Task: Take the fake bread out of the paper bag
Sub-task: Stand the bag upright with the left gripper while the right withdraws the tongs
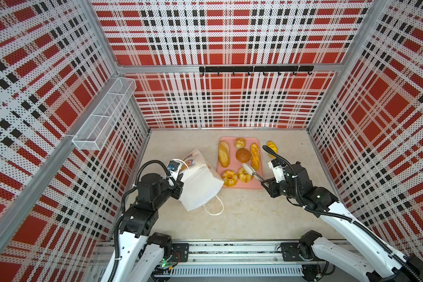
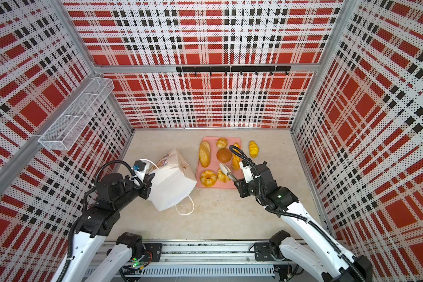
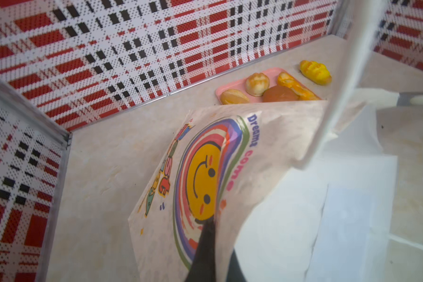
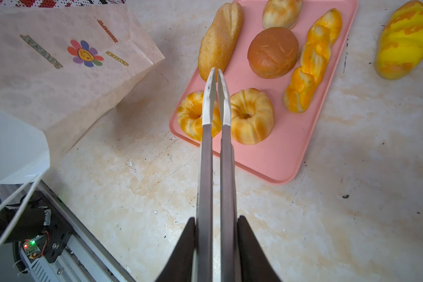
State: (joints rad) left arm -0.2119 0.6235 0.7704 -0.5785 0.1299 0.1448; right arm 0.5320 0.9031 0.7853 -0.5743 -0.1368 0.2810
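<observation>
- The left claw point(image 1: 181, 178) pinches an edge of the white paper bag point(image 1: 200, 188). The bag is held up tilted above the worktop point(image 4: 352, 195) just left of the pink tray point(image 4: 291, 146).
- The right claw point(image 4: 216, 219) is clamped on metal tongs point(image 4: 205, 156), whose white tips stand nearly together over the tray's near end, between the bag-side ring point(image 4: 191, 114) and the second ring point(image 4: 252, 116).
- A long loaf point(image 4: 220, 36), round brown bun point(image 4: 272, 51), braided stick point(image 4: 313, 63) and small roll point(image 4: 281, 12) also lie on the tray.
- A yellow croissant point(image 4: 405, 41) sits on the worktop just off the tray's far right corner.

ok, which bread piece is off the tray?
The yellow croissant: it lies on the bare table beside the pink tray, clear of its edge; all the others sit on it.
</observation>
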